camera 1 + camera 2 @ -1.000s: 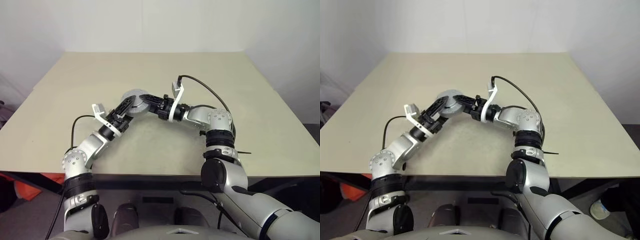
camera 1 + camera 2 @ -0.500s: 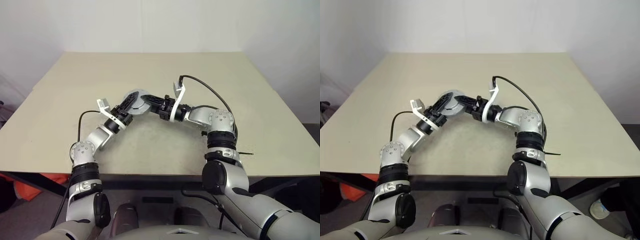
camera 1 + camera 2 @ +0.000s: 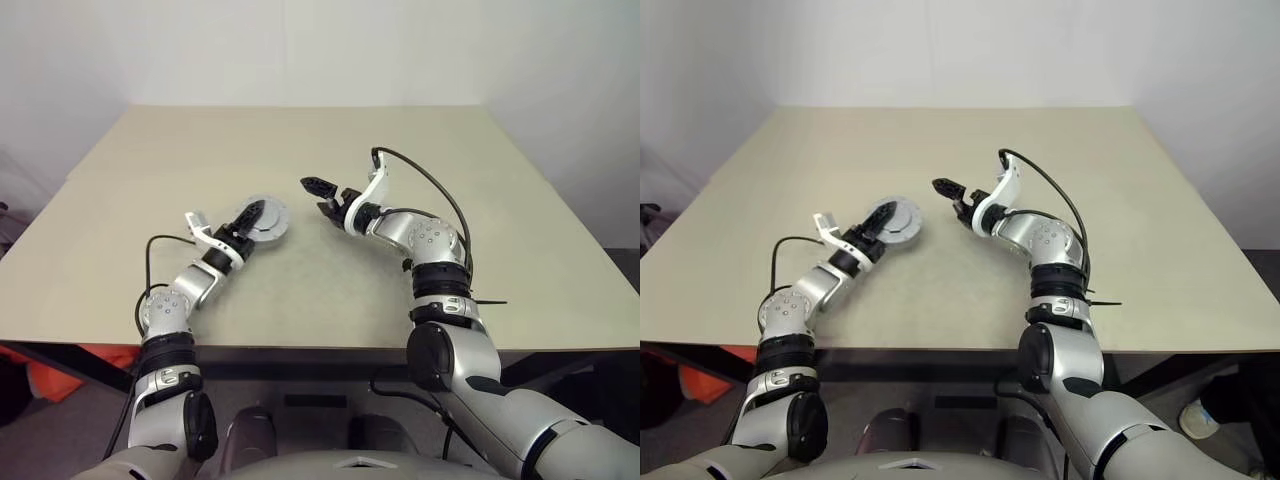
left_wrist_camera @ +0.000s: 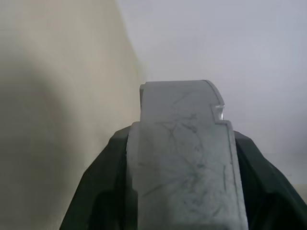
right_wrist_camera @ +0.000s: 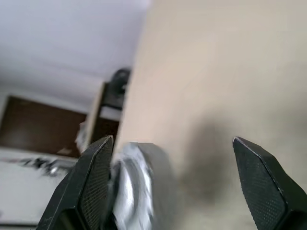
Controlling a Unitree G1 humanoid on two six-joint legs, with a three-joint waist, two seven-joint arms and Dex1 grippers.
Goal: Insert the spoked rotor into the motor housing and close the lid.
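A dull grey round piece with a notched edge, the motor housing with its lid on, hangs tilted just above the beige table, left of centre. My left gripper is shut on its rim. In the left wrist view the housing stands edge-on between the two black fingers. Only the bare table is under it. The spoked rotor is hidden. My right gripper hovers open to the right of the housing, a short gap away, with nothing between its fingers.
The table's near edge runs beneath my arms. A black cable loops over the right forearm. Pale walls stand behind the table.
The right gripper has let go of the round piece, opened and drawn back to the right. The left gripper has carried the piece to the left and down towards the table.
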